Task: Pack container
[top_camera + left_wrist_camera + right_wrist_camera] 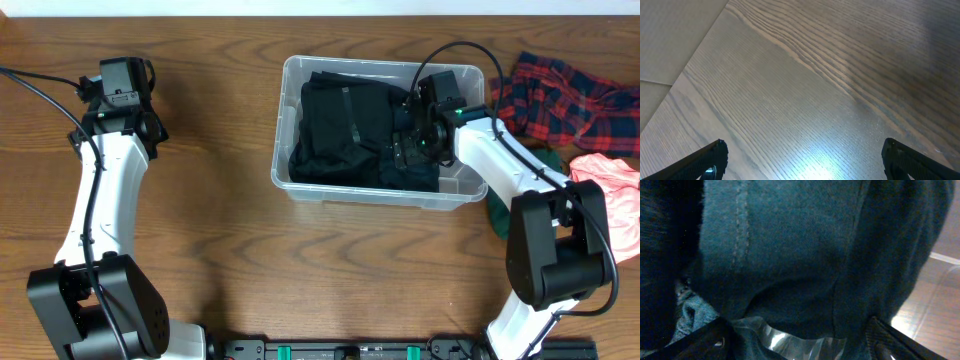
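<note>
Overhead, the clear container (pixel 370 196) sits at the middle of the wooden desk (pixel 200 250), filled with dark garments (pixel 340 130). The right gripper (pixel 412 140) reaches into its right end, low over the cloth. In the right wrist view its fingers (pixel 710 340) stand wide apart with dark fabric bulging between them, and I cannot tell whether they grip it. The left gripper (pixel 120 70) hangs over bare desk, well apart from the container, with its fingers (pixel 710 157) spread fully and nothing between them. A red plaid cloth (pixel 570 100) and a pink cloth (pixel 610 180) lie to the right of the container.
</note>
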`<move>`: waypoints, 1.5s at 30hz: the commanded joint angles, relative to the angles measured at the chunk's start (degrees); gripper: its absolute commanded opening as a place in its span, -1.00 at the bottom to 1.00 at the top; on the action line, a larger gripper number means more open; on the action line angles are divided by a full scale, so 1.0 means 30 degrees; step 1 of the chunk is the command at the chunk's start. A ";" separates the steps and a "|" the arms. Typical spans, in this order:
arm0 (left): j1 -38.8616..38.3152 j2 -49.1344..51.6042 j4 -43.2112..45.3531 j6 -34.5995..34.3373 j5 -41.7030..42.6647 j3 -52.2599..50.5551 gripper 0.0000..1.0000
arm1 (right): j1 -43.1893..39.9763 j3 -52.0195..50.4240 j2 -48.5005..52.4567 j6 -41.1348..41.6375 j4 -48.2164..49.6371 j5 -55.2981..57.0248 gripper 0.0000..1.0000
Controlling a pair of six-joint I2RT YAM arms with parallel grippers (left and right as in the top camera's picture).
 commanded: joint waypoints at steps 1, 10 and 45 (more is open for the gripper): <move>0.0073 -0.0248 -0.0066 0.0189 -0.0306 0.0262 0.96 | 0.0146 -0.0029 0.0452 0.0087 0.0007 0.0007 0.67; 0.0073 -0.0248 -0.0066 0.0189 -0.0306 0.0262 0.96 | 0.0138 0.0022 0.0648 -0.0240 0.0073 0.2375 0.76; 0.0073 -0.0248 -0.0066 0.0189 -0.0306 0.0262 0.96 | -0.0503 0.2397 -0.5085 -0.0787 -0.2302 0.1967 0.98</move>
